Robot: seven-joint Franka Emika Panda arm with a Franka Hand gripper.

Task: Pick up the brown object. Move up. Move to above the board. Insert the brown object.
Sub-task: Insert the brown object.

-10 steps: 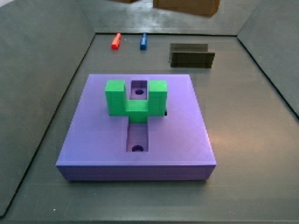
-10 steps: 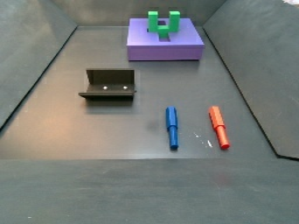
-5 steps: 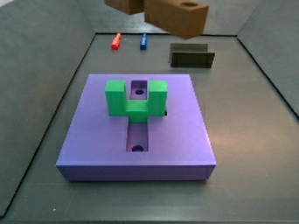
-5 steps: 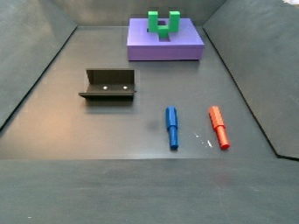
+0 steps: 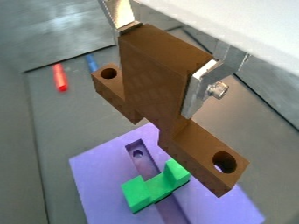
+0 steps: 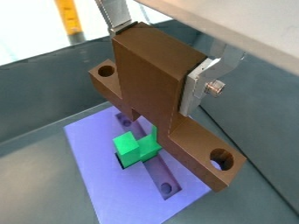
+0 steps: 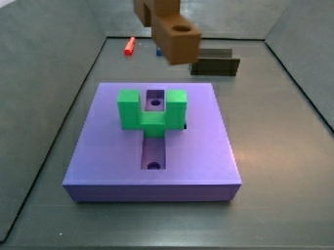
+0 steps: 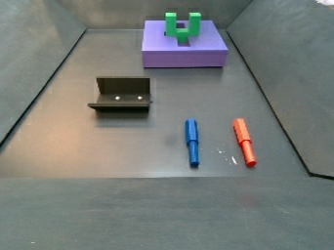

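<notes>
Two silver plates of the hand (image 5: 163, 52) clamp the blocky wood-brown brown object (image 5: 158, 87) above the board (image 5: 100, 175).

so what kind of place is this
Probably a robot assembly bench: a bare grey walled floor, a gripper holding the brown object above the board, and a fixture.

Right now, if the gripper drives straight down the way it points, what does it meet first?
Most likely the board. The gripper, high above the table, is shut on the brown object, which leads. In both wrist views the board's groove and the green U-shaped block lie beneath it; depth is unclear, so which touches first is uncertain.
</notes>
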